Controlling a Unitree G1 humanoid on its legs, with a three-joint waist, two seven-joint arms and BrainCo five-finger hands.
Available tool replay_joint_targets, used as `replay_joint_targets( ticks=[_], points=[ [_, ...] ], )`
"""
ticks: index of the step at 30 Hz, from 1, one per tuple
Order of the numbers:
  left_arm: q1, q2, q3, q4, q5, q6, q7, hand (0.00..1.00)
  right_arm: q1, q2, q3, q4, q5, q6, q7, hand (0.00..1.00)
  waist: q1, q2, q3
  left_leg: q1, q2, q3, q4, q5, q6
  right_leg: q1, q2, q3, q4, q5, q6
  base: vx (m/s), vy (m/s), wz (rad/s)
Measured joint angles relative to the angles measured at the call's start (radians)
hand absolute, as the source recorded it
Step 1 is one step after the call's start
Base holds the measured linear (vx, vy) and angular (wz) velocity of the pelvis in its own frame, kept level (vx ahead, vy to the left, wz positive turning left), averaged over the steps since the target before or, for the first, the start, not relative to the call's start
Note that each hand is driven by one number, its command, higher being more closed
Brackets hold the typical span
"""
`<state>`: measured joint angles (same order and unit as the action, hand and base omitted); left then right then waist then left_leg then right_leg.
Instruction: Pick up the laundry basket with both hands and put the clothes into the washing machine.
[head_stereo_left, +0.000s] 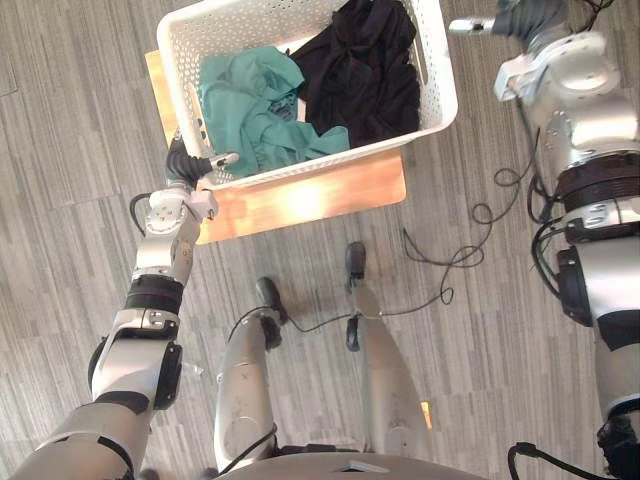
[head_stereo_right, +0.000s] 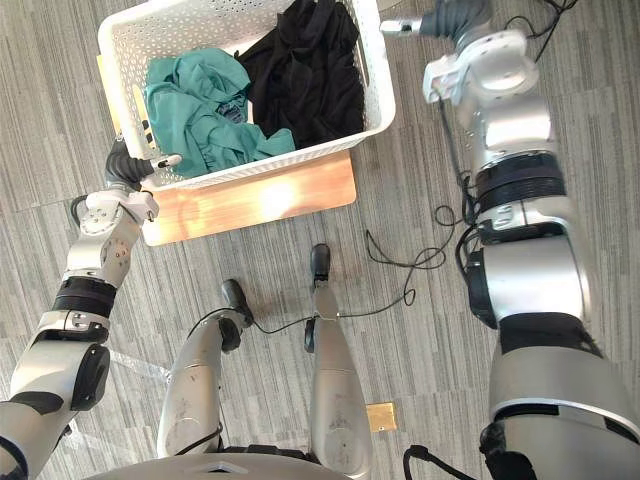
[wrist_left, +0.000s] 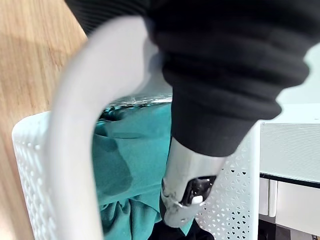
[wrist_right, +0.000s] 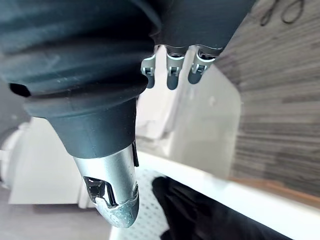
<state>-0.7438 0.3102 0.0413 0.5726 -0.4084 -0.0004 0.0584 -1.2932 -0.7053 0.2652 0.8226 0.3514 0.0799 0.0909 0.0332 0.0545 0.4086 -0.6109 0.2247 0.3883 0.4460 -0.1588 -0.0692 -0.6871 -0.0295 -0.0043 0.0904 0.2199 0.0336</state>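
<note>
the white perforated plastic laundry basket (head_stereo_left: 310, 165) stands at 12 o'clock from the robot on a light wooden table top that stands above the grey plank floor (head_stereo_left: 80, 120). it has not been lifted. a crumpled teal garment (head_stereo_left: 250, 100) fills its 9 o'clock half and a heaped black garment (head_stereo_left: 365, 70) its 3 o'clock half. both lie below the rim, so they should ride along when the basket rises.

the left robot hand (head_stereo_left: 188, 165) is against the basket at its 7 o'clock corner, right at the rim. that is a sensible spot, since the rolled edge gives something to hook. whether it has clamped on the rim i cannot tell, as the grip itself is hidden.

the right robot hand (head_stereo_left: 505, 22) hangs at about 2 o'clock of the basket, just beside the outer wall and seemingly apart from it. its fingers (wrist_right: 171, 70) are straight and spread from the thumb, and it holds nothing. it looks set to take the opposite side, so the load is shared across a diagonal.

the step in hand looks like taking hold, early in the task. lifting on one side alone would likely tip the clothes toward the free edge.
</note>
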Motion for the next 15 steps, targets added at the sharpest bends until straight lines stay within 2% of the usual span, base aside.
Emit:
replay_joint_targets(
  ticks=[6, 12, 15],
  points=[
    [0.005, -0.006, -0.002, -0.017, -0.006, -0.002, 0.002, 0.00, 0.000, 0.048, 0.009, 0.040, 0.000, 0.015, 0.037, 0.00, 0.005, 0.000, 0.000, 0.000, -0.005, -0.001, -0.016, 0.008, -0.001, -0.006, -0.002, -0.002, 0.000, 0.000, 0.000, 0.03, -0.060, 0.02],
    [0.015, 0.001, -0.011, -0.032, -0.075, -0.018, 0.001, 0.00, 0.000, 0.071, 0.052, 0.040, 0.119, 0.012, 0.039, 0.00, 0.006, 0.000, 0.000, -0.002, -0.008, 0.000, -0.032, 0.016, -0.002, -0.011, -0.003, -0.004, -0.005, 0.001, -0.001, 0.03, -0.059, 0.01],
    [0.015, 0.016, -0.032, -0.043, -0.091, -0.024, 0.002, 0.00, -0.001, 0.072, 0.094, 0.039, 0.134, 0.012, 0.039, 0.00, 0.007, 0.000, 0.000, -0.010, -0.008, -0.003, -0.035, 0.019, -0.004, -0.015, -0.002, -0.007, -0.010, 0.003, -0.003, 0.03, -0.061, 0.03]
  ],
)
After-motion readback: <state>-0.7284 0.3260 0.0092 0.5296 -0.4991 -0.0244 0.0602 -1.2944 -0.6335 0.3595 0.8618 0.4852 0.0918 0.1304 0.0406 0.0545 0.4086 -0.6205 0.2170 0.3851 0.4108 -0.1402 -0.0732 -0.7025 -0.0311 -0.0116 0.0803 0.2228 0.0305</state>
